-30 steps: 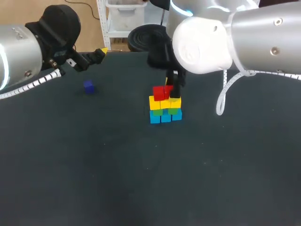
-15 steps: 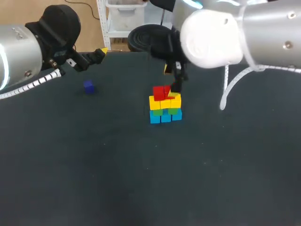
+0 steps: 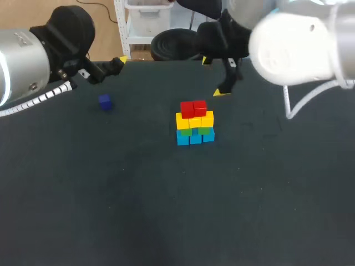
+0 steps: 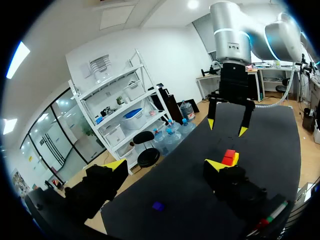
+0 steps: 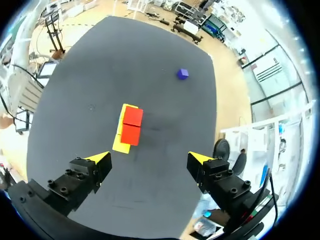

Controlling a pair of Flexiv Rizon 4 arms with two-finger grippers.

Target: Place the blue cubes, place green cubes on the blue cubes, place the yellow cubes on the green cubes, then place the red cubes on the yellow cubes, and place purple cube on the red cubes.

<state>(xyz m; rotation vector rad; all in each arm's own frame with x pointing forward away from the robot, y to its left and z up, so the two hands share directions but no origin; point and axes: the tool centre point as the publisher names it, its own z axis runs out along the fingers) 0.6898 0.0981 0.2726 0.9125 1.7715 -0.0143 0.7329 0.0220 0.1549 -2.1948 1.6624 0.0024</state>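
Two red cubes (image 3: 193, 108) sit side by side on top of the stack (image 3: 194, 124), just right of frame centre in the head view. Below them are yellow cubes (image 3: 194, 121), then green cubes (image 3: 205, 131), then blue cubes (image 3: 195, 137) on the table (image 3: 166, 210). The purple cube (image 3: 105, 102) lies alone in the upper left, well apart from the stack.

The right gripper (image 3: 213, 76) hangs above the stack toward the upper right, jaws spread and holding nothing. The left gripper (image 3: 113, 65) is in the upper left near the purple cube, not touching it.

Right wrist view: only the red and yellow layers show, with green and blue hidden beneath. The stack lies ahead of the spread fingers.

Left wrist view: jaws spread wide and empty, with the purple cube on the table under the gap between the fingers.
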